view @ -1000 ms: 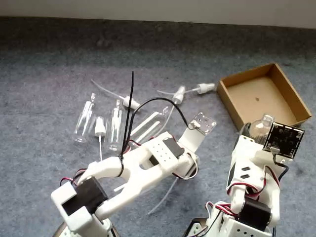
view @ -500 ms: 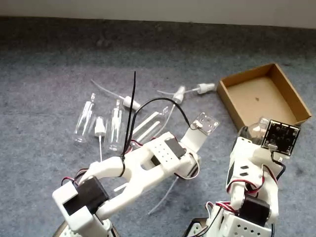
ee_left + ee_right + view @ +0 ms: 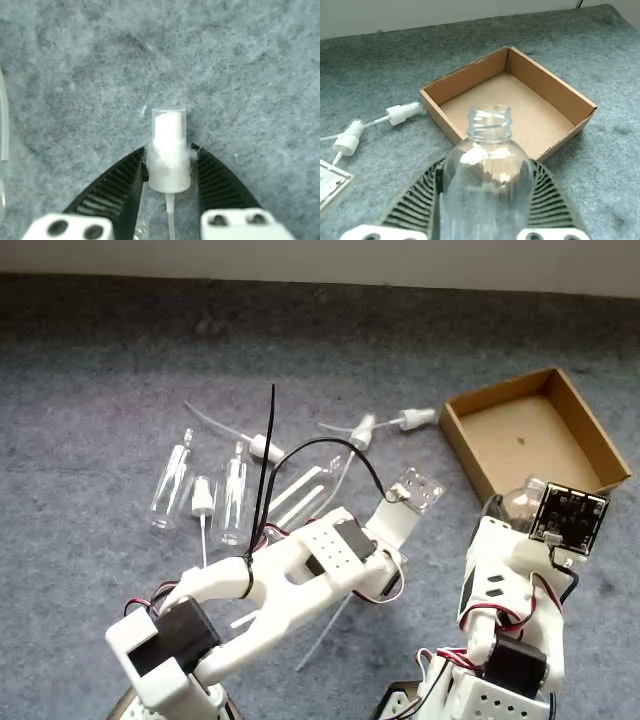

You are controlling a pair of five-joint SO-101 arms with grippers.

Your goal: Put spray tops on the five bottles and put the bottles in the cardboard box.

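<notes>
The grey counter point(image 3: 90, 390) carries four clear bottles lying flat and four white spray tops lying loose. One more bottle and one more spray top are in the hands.

From the left, the first bottle point(image 3: 170, 480) lies with its neck pointing away from the arms. Just beside it is the first spray top point(image 3: 203, 498), with its thin tube pointing toward the arms. Next comes the second bottle point(image 3: 235, 490), almost parallel to the first one. A little behind it lies the second spray top point(image 3: 265, 448), and its tube goes off to the left. The third bottle point(image 3: 300, 495) lies slanted, and its near end is covered by the left arm point(image 3: 290, 585).

The left hand point(image 3: 169, 150) points down at the counter. Its two fingers press on the sides of the held spray top point(image 3: 169, 132), which has a clear cap, and the tube runs back between the fingers.

Further right, the third spray top point(image 3: 362, 430) and the fourth spray top point(image 3: 415, 418) lie near each other. The fourth is just beside a corner of the cardboard box point(image 3: 465, 452).

In front of the box stands the right arm point(image 3: 505, 590). The right hand point(image 3: 487, 167) is clamped on the held bottle point(image 3: 487, 195), and the bottle's open neck points toward the box.
</notes>
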